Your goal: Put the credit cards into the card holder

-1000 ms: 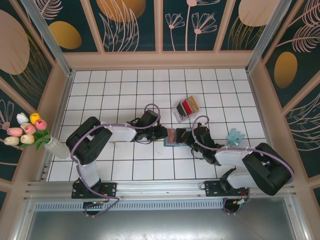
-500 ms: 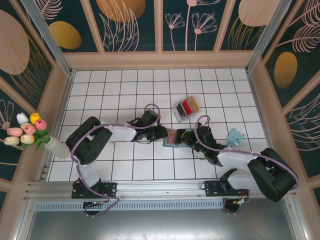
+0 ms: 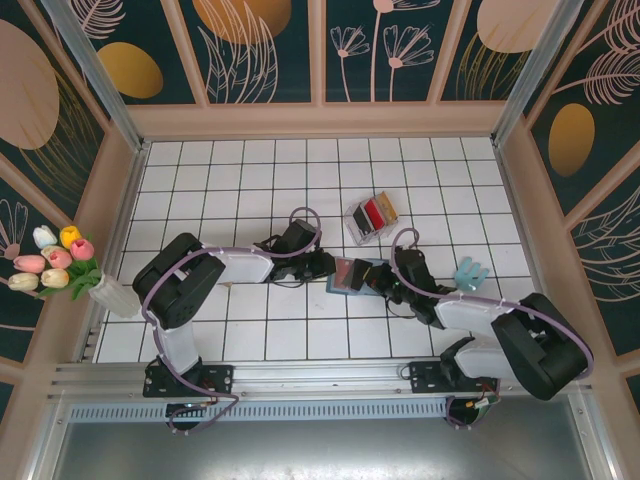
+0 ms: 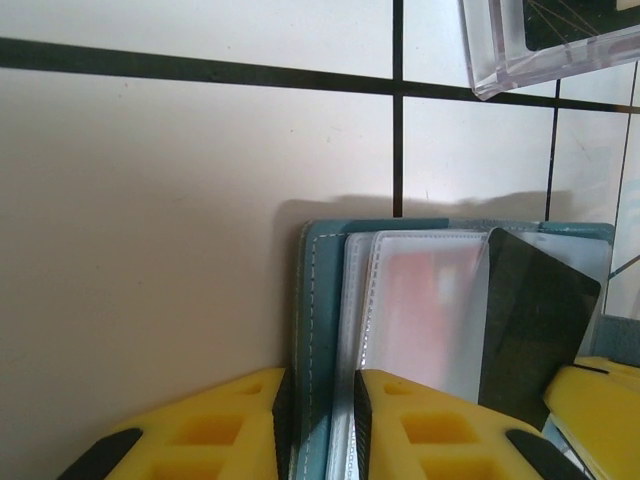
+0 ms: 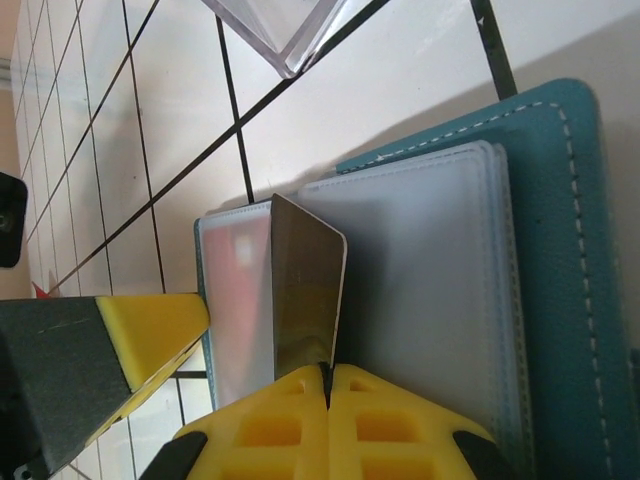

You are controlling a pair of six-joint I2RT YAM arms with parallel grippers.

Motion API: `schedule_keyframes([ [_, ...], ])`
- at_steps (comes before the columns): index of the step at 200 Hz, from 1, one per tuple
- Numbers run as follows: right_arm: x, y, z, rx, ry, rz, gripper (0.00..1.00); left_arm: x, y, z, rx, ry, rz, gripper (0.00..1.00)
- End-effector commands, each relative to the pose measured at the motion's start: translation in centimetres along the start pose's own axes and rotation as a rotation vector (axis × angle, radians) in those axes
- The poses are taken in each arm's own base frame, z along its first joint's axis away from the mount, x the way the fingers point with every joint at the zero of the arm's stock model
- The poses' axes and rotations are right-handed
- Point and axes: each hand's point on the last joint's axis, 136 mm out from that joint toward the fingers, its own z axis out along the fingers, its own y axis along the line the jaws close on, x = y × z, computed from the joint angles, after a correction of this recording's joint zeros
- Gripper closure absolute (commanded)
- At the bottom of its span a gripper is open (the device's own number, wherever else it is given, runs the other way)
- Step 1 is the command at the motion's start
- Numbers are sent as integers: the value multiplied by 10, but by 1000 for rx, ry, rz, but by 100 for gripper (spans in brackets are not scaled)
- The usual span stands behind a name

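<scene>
The teal card holder (image 3: 338,284) lies open on the tiles between both arms. My left gripper (image 4: 320,425) is shut on its near cover edge (image 4: 322,300). A red card (image 4: 425,310) shows through a clear inner slot. My right gripper (image 5: 328,385) is shut on a black card (image 5: 305,290), which stands on edge with its far end over the inner sleeves of the card holder (image 5: 560,250). In the top view the left gripper (image 3: 328,266) and right gripper (image 3: 378,280) meet at the holder. More credit cards (image 3: 373,213), black, red and tan, stand in a clear rack.
The clear rack (image 3: 370,219) stands one tile beyond the holder; its corner shows in the wrist views (image 4: 540,50) (image 5: 280,30). A light blue object (image 3: 470,271) lies right of the right arm. A vase of tulips (image 3: 60,265) stands at the left wall.
The right wrist has edged slightly to the right with the black card, and its elbow has shifted. The left arm has stayed still on the holder.
</scene>
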Motion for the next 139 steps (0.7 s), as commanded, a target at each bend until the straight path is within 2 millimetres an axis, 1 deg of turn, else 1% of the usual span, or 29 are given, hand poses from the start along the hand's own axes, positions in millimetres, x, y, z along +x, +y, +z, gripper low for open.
schedule_keyframes([
  [1, 8, 1, -5, -7, 63, -34, 100, 7, 2, 8, -9, 33, 9, 73],
  [33, 15, 4, -8, -40, 109, -61, 100, 8, 4, 9, -16, 36, 11, 74],
  [35, 10, 2, -8, -35, 97, -52, 100, 8, 4, 9, -17, 35, 10, 74],
  [40, 8, 2, -9, -37, 97, -56, 100, 8, 4, 9, -17, 34, 10, 74],
  [70, 8, 4, -8, -55, 147, -80, 100, 8, 4, 9, -16, 36, 9, 74],
  [80, 8, 2, -7, -51, 156, -81, 100, 7, 3, 9, -15, 34, 11, 73],
  [112, 8, 8, -2, -70, 192, -115, 100, 7, 4, 9, -15, 35, 10, 73],
  [139, 9, 10, -3, -80, 208, -125, 100, 8, 6, 10, -22, 36, 9, 74],
])
